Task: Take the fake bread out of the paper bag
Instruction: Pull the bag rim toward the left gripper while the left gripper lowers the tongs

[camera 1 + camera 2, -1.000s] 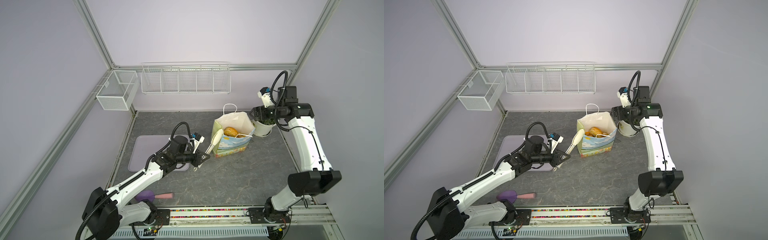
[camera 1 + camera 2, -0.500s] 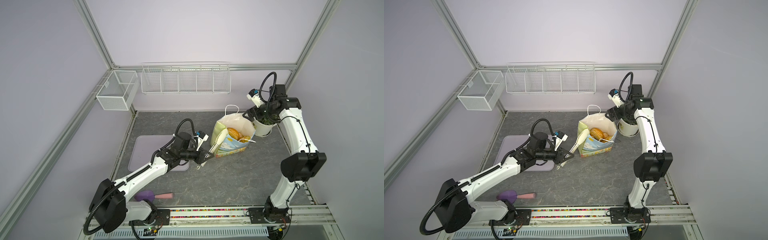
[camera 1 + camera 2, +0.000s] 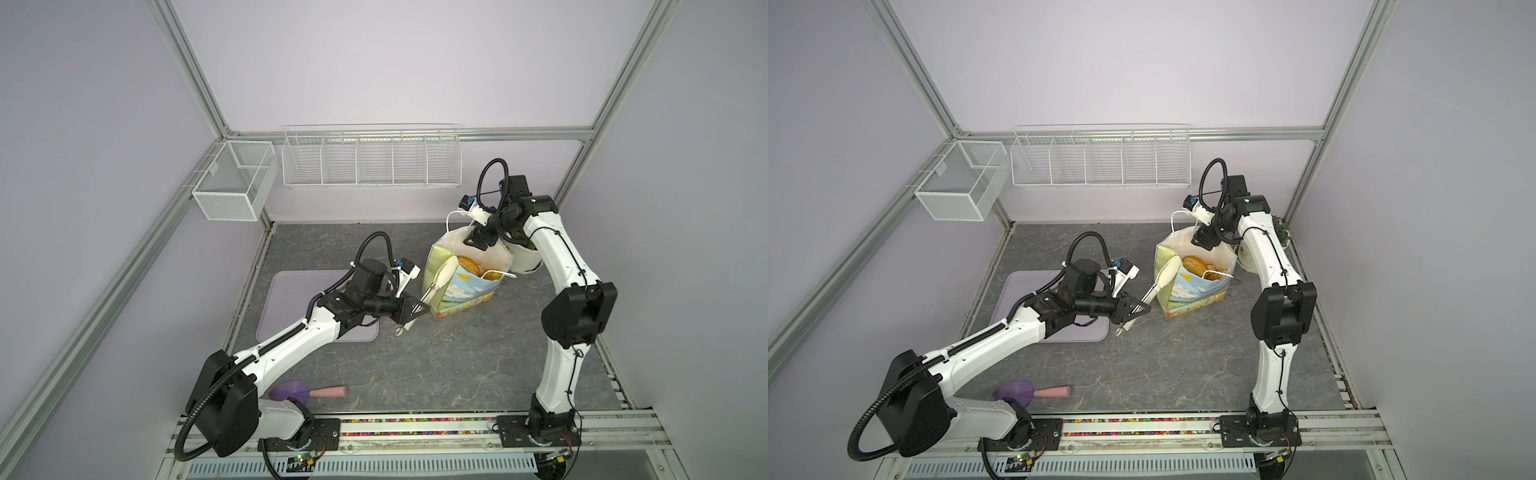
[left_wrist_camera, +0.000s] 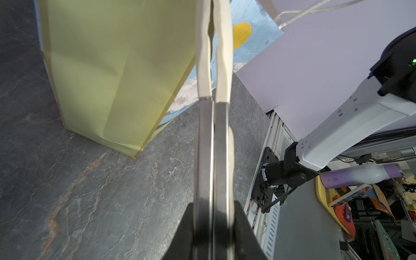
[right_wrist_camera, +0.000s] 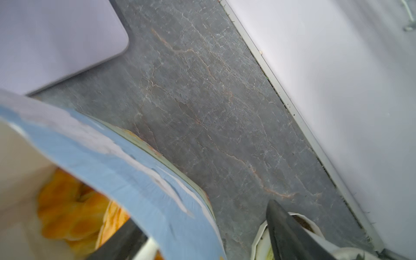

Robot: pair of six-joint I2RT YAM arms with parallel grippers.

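fake bread (image 3: 469,266) sits in paper bag (image 3: 469,293), 0 out. we pinch tongs (image 3: 436,282) in left gripper (image 3: 417,312); right gripper (image 3: 478,241) spread astride bag rim.

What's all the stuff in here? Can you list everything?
paper bag: one, blue sky and green print, standing open at the back of the table
fake bread: several, golden-orange, inside the paper bag
tongs: one pair, cream tips, metal arms, tips at the bag's rim
mat: one, lilac, flat, left of the bag
scoop: one, purple with pink handle, front left
pot: one, white, behind the bag on its right
wire rack: one, white, back wall
mesh basket: one, white, left rail
table: one, grey marble
left gripper: black, shut on the tongs
right gripper: black, open, astride the bag's back rim
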